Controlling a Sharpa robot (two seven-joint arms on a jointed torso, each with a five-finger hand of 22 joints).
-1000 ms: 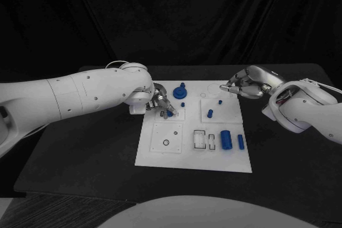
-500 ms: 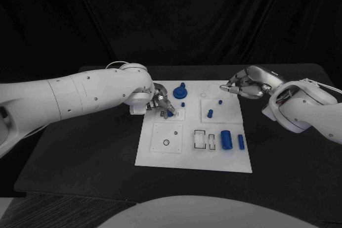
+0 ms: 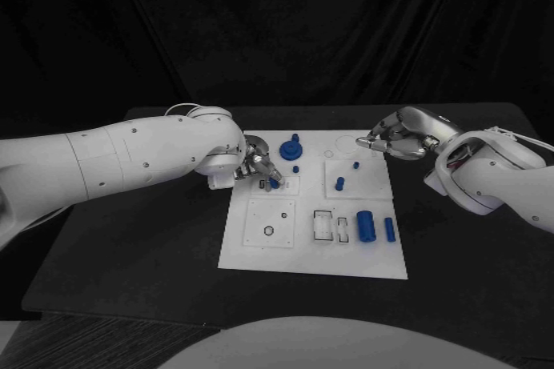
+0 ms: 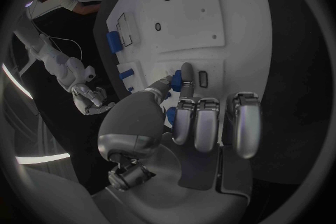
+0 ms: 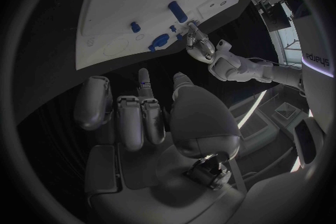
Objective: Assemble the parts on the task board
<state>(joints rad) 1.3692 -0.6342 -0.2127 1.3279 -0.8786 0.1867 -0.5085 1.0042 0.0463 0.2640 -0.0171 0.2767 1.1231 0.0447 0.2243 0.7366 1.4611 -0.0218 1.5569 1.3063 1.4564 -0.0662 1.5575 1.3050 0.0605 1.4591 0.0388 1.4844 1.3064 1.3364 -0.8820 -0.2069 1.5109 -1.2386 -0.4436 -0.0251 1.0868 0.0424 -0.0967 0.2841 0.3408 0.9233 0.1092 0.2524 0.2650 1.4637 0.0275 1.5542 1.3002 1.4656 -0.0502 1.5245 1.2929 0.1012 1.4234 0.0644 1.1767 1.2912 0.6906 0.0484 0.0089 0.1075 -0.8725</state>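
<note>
Blue small plastic peg (image 4: 177,79) is pinched in the left hand (image 3: 252,167) directly over a square recess of the flat white task board (image 3: 260,253) mid-worktop, presumably for insertion, while the right hand (image 3: 399,138) idles curled and empty off the board's far corner.

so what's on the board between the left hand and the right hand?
Head view: between the left hand and right hand, the white task board carries a round blue knobbed part, a small blue peg and another.
</note>
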